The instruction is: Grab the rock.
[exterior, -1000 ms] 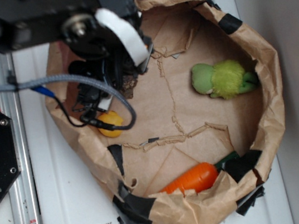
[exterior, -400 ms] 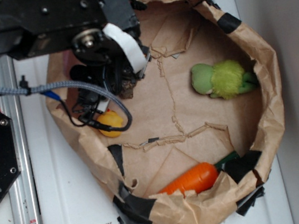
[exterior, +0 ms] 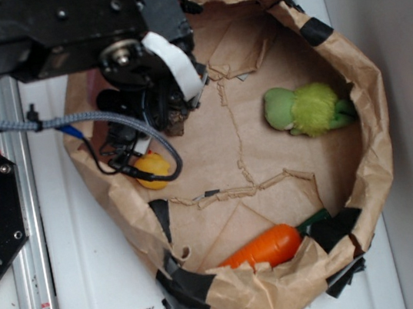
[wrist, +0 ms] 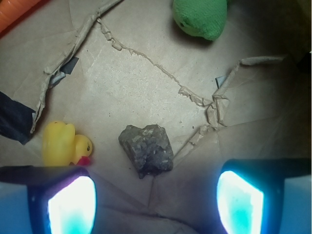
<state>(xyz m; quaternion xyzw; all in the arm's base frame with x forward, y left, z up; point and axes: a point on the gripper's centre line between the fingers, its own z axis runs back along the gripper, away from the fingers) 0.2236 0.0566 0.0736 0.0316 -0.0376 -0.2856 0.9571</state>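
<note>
The rock [wrist: 146, 148] is a small dark mottled angular chunk lying on the brown paper floor of the paper-lined bowl [exterior: 356, 62]. In the exterior view only a bit of the rock [exterior: 178, 117] shows under the arm. My gripper [wrist: 156, 202] is open above it, its two glowing pads [wrist: 73, 204] wide apart, with the rock just ahead of the gap between them. In the exterior view the gripper [exterior: 165, 114] is mostly hidden by the black arm and cables.
A yellow rubber duck [wrist: 63, 144] sits close left of the rock, also seen in the exterior view [exterior: 152, 169]. A fuzzy green plush toy [exterior: 309, 110] lies at the right. An orange carrot [exterior: 265, 247] lies at the near wall. Torn paper ridges cross the floor.
The arm shifted slightly between one second ago and 0.4 s ago, moving down over the rock. Since then nothing has visibly moved.
</note>
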